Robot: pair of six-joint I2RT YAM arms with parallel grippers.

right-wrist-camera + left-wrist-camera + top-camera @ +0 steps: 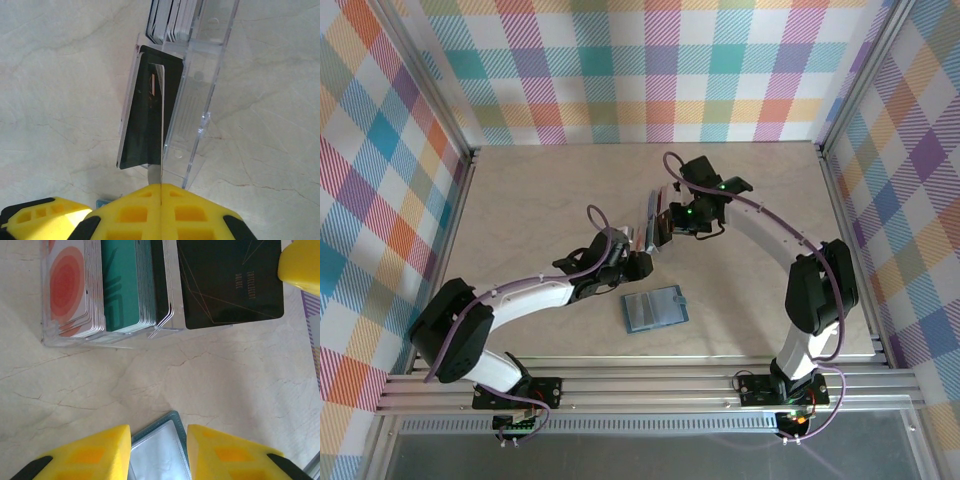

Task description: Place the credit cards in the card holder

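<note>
We find the right tool (161, 187) clenched on a black, gold-lined card (230, 280) at its 9 o'clock. The left tool (638, 265) is released; the teal card holder (655, 310) lies at its 5 o'clock.

Bright even light; soft faint shadows; wrist views' near foreground slightly blurred.

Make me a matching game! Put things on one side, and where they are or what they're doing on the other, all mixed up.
Things:
1. black card
2. teal cards
3. card holder
4. left tool

Places or states:
A. open, holding nothing
B. standing in the clear tray
C. lying flat on the table
D. pinched by the right tool

Pairs: 1-D, 2-B, 3-C, 4-A
</note>
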